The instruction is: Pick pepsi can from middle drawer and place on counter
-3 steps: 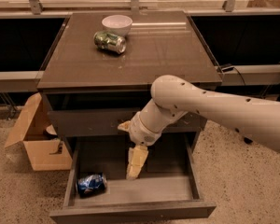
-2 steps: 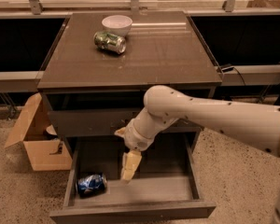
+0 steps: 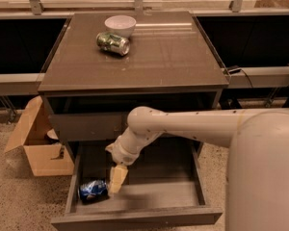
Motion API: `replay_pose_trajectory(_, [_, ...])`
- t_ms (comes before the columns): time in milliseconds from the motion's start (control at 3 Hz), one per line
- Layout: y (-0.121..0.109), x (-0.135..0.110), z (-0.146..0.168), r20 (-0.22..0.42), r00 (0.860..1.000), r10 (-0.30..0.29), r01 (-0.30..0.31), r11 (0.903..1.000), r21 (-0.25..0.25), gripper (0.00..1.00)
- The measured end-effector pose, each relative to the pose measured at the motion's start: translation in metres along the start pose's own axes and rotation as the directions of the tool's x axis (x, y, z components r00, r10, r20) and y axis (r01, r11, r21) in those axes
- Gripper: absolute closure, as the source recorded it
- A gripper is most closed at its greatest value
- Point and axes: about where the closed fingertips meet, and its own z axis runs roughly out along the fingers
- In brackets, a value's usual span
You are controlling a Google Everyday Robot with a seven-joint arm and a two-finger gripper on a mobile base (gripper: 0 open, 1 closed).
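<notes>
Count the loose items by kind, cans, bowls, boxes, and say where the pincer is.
Cans: 2, pepsi can, green can
Bowls: 1
Cardboard boxes: 1
Total: 4
Pincer: in the middle drawer, beside the pepsi can.

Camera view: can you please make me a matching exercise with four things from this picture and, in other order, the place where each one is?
Column one
1. pepsi can
2. green can
3. white bowl
4. gripper

Column two
A. upright on the counter, near its back edge
B. low inside the open middle drawer, right beside the pepsi can
C. on its side on the counter, next to the white bowl
D. on its side in the front left part of the middle drawer

Pairs: 1-D, 2-C, 3-A, 4-B
</notes>
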Motion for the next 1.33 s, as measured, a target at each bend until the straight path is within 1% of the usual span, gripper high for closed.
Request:
replay_pose_trajectory(333, [-0.008, -0.005, 0.029, -0.032, 0.999, 0.004, -0.004, 1.0000, 0.002, 0.00])
replay_pose_trajectory(667, [-0.006, -0.024, 0.050, -0.111, 0.994, -0.020, 0.025, 0.9988, 0.043, 0.00])
replay_pose_trajectory(1000, [0.000, -0.034, 0.062, -0.149, 0.989, 0.010, 0.006, 0.9941, 0.108, 0.00])
replay_pose_trajectory(1333, [0.002, -0.036, 0.067, -0.141, 0.989, 0.052, -0.036, 0.9924, 0.118, 0.00])
